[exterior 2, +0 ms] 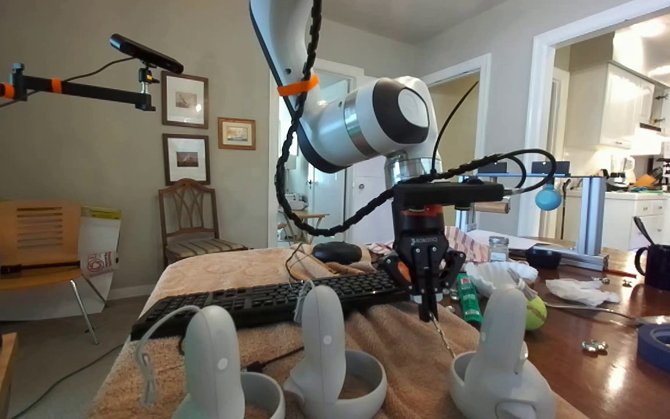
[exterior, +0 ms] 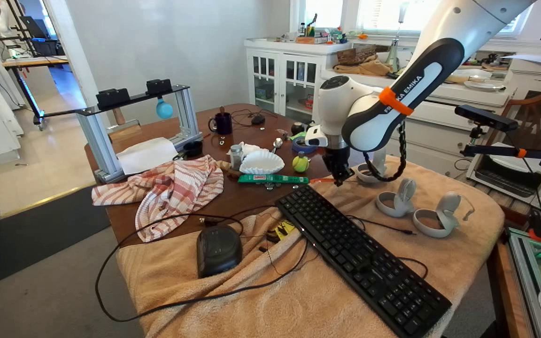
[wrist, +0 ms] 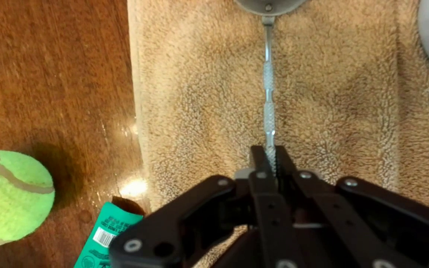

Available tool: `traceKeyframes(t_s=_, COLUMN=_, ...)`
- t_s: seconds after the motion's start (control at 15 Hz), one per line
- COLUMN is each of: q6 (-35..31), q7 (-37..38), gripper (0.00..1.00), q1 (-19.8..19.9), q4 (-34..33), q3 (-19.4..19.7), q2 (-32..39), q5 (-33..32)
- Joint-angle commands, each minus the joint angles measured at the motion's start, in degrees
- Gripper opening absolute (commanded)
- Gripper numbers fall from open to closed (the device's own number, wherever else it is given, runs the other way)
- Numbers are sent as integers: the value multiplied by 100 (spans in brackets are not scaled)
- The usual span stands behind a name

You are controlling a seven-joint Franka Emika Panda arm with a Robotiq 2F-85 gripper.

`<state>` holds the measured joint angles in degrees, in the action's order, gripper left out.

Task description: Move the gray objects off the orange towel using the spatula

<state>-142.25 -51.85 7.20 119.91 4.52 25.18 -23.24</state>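
- Three gray objects (exterior 2: 324, 326) stand on the towel (wrist: 207, 93) in both exterior views; none of the three is off it, so the clearing looks not yet begun.
- The end object (exterior 2: 501, 355), nearest the wood of the table (wrist: 58, 82), appears to be my target.
- The spatula (wrist: 268, 78) reaches to its rim in the wrist view; whether the tip touches or stops just short, I cannot tell.
- My gripper (wrist: 269, 150) is closed to a thin pinch around the spatula's shaft, pointing down over the towel near the end of the keyboard (exterior: 363, 263).
- Step in hand, as I read it: bringing the spatula to bear on the end object.
- Next, I judge, the tip should come round between the end object and its middle neighbor, then sweep low toward the wood, which lies to the shaft's side.
- So thin a shaft may twist in my pinch or skid off the rounded ring.
- Farther out, the tape (exterior 2: 663, 366) sits on the table; a long push could end against it.
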Motion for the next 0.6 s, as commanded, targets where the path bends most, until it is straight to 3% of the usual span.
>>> traceKeyframes(t_s=0.0, q6=164, q7=63, gripper=2, q1=-43, q4=1, q3=22, q2=-163, q5=-130)
traceKeyframes(t_s=0.53, q6=383, q7=-81, gripper=2, q1=-18, q4=-51, q3=-55, q2=-397, q5=-21)
